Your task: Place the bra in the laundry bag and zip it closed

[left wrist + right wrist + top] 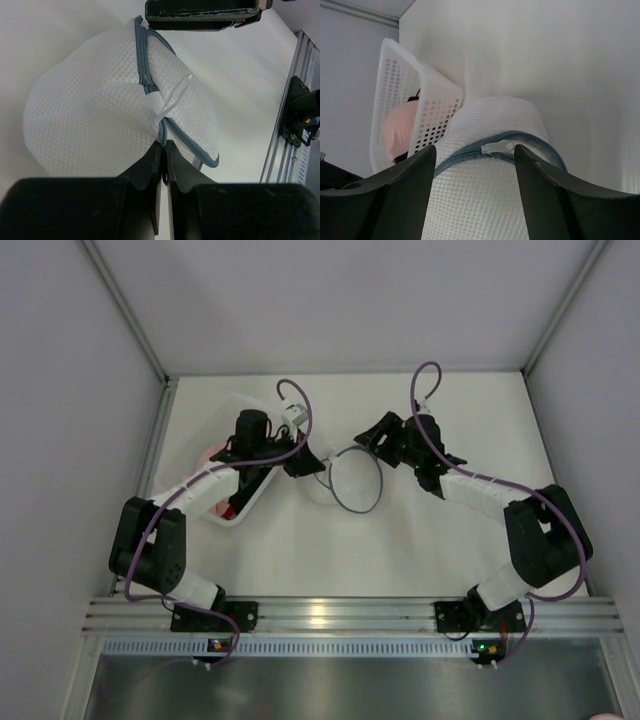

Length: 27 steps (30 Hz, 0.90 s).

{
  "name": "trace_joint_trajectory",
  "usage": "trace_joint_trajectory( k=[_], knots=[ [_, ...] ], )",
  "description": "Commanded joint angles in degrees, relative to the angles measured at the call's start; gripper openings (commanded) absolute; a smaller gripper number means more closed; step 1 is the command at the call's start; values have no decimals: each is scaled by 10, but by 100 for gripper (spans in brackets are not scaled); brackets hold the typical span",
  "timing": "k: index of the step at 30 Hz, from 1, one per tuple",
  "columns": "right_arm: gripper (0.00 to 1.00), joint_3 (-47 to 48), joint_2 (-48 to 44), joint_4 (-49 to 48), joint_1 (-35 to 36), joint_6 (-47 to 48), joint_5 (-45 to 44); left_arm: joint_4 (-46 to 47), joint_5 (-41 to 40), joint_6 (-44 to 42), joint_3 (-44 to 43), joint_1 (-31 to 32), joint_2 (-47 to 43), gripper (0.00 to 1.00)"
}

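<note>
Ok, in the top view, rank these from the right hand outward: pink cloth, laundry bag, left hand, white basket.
From the right hand:
1. laundry bag, just beside it, mid-table.
2. left hand, pinching the bag's opposite rim.
3. white basket, further left.
4. pink cloth, inside the basket, at its leftmost side.

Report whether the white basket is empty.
Not empty: through the basket's perforated wall, a pink cloth and a dark item show inside.
</note>
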State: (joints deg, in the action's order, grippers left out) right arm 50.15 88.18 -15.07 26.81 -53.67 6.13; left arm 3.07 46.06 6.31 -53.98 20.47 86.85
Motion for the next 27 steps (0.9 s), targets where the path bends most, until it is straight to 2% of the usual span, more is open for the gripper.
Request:
trace_joint_trajectory(
  k=[1, 7, 18, 27],
  knots=[
    [65, 21, 17, -23, -11, -19, 5, 39, 18, -3, 3, 0, -25, 11],
    [63, 8, 9, -21, -11, -36, -7, 39, 19, -4, 1, 0, -23, 11],
    [52, -34, 9, -98, -16, -75, -6, 39, 19, -5, 2, 0, -23, 11],
    [44, -98, 17, -246, -27, -93, 29, 43, 23, -3, 2, 0, -17, 11]
  ],
)
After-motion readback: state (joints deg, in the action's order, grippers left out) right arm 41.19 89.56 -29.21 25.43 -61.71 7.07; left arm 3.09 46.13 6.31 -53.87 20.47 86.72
